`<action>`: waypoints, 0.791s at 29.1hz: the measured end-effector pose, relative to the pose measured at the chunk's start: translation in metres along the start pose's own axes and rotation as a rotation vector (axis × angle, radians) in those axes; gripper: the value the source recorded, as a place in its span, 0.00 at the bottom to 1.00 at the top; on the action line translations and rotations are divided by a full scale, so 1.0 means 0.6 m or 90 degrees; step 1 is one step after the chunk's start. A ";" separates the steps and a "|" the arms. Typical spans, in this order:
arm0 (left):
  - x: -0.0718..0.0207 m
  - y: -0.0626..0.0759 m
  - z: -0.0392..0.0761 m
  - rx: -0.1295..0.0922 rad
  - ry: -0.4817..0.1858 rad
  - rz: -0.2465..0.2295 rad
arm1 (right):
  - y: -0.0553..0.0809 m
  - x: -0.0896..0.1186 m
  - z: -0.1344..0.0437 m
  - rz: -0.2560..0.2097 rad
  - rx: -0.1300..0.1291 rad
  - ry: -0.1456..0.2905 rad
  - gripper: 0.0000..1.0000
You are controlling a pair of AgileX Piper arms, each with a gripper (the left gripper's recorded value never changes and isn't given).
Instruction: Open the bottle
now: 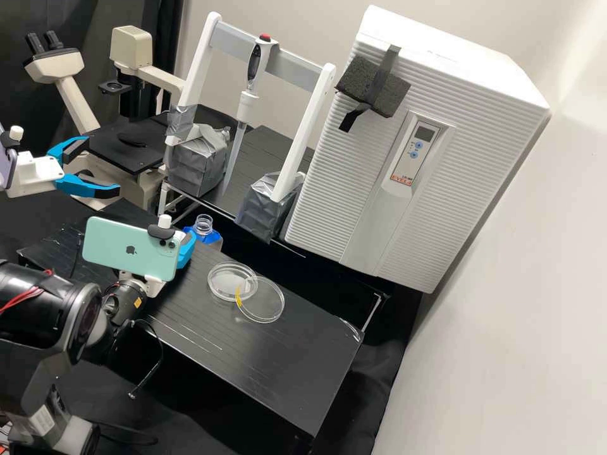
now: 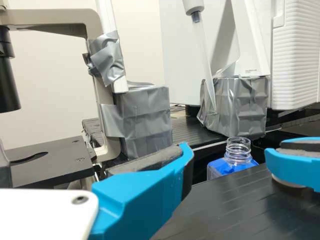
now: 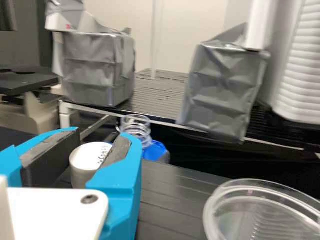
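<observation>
Standing at the rear edge of the worktop (image 1: pixel 272 360) is one bottle (image 1: pixel 203 226), upright, its neck bare and its lower part blue; in the wrist views that edge hides its base. There is one cap (image 3: pixel 90 161), white, and it is off the bottle: the right tool (image 1: pixel 188 244) pinches it between its two blue fingers (image 3: pixel 117 170), just beside the bottle. Two clear dishes (image 1: pixel 232 280) lie flat on the worktop, overlapping at their rims, near the bottle but apart from it (a small yellow mark shows where they cross). Behind them are two blocks (image 1: pixel 197 158) wrapped in grey tape, one at each foot of a white stand (image 1: pixel 278 60). From that stand hangs one pipette (image 1: pixel 243 120), tip down between the blocks. One microscope (image 1: pixel 95 82) sits at the high view's left and one ribbed white machine (image 1: pixel 411 145) at its right.

Of the two tools, the right one lies low over the worktop's left end, roughly level and pointed at the bottle, with a teal phone (image 1: pixel 123 248) mounted behind it. The left tool (image 1: pixel 98 164) is held higher and farther back, beside the microscope's stage. It is spread wide, holds nothing and is well apart from the bottle, which in the left wrist view sits in line between its fingers.
</observation>
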 end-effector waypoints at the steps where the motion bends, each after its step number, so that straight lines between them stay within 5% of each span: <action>1: 0.000 0.000 0.000 0.000 0.000 0.000 | 0.000 0.000 0.001 0.002 0.001 -0.002 0.00; 23: 0.000 -0.001 -0.001 0.001 0.001 -0.003 | 0.001 -0.002 -0.009 0.007 0.003 0.018 0.00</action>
